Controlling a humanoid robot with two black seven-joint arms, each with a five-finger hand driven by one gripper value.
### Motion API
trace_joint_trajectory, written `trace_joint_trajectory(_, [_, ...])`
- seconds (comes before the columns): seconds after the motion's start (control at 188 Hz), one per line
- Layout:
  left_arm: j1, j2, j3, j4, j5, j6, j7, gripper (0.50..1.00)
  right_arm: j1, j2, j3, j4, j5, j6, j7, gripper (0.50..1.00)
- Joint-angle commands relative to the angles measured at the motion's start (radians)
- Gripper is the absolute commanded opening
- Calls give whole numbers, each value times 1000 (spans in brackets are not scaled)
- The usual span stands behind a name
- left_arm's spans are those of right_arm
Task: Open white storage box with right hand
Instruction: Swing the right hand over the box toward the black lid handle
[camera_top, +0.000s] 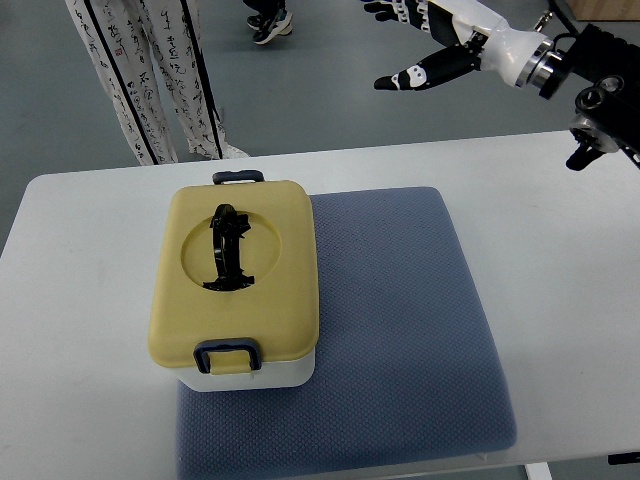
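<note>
Still well off the box.
Your right hand (420, 45), fingers spread and empty, hangs far right beyond the table (560, 230); the white storage box (238, 290) sits far-left on the blue mat (400, 330), long axis running near to far.

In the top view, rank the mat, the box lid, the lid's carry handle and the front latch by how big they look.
Largest to smallest:
1. mat
2. box lid
3. carry handle
4. front latch
The handle and latch look close in size; the handle looks longer.
</note>
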Motion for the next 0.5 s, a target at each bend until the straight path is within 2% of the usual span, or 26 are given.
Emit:
trace_joint_trajectory(0.0, [0, 0, 0, -1, 0, 0, 0, 1000, 102, 12, -43, 62, -133, 31, 2, 930])
trace_joint_trajectory(0.144, [0, 0, 0, -1, 0, 0, 0, 1000, 234, 34, -140, 120, -213, 74, 2, 930])
trace_joint_trajectory(0.272, [0, 0, 0, 1, 0, 0, 2, 1000, 319, 80, -250, 154, -270, 78, 12, 928])
trace_joint_trajectory(0.495, [0, 0, 0, 1, 0, 0, 0, 1000, 340, 143, -310, 185, -382, 78, 26, 928])
